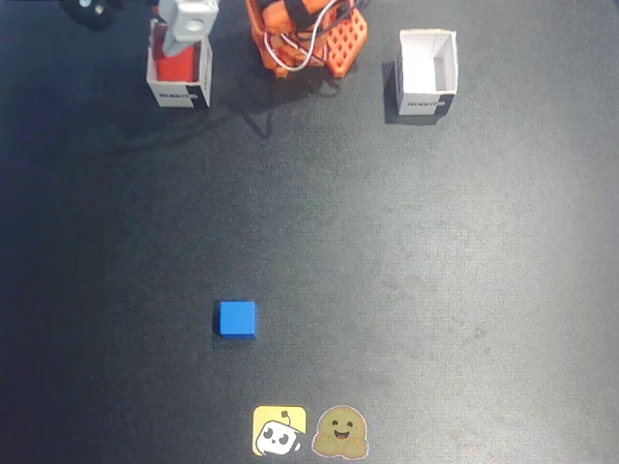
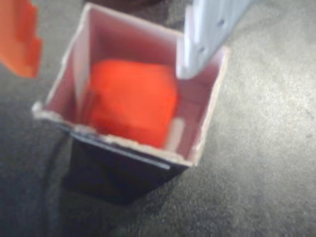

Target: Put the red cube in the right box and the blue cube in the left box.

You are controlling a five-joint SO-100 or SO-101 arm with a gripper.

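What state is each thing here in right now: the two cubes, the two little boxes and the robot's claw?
Red cube: lying inside the box on the left of the fixed view.
Blue cube: loose on the table, untouched.
Box with the red cube: upright, mouth open.
Other box: upright, empty.
Gripper: above the box, open, holding nothing.
Two stickers: flat on the table.

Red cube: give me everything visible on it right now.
The small solid red-orange cube has plain, smooth faces, looks like plastic and shows no markings. It lies inside the white card box at the fixed view's upper left, sitting low, slightly skewed to the walls. The wrist view shows it free: the gripper hangs open above the mouth, one white finger at the rim. In the fixed view the arm partly covers it.
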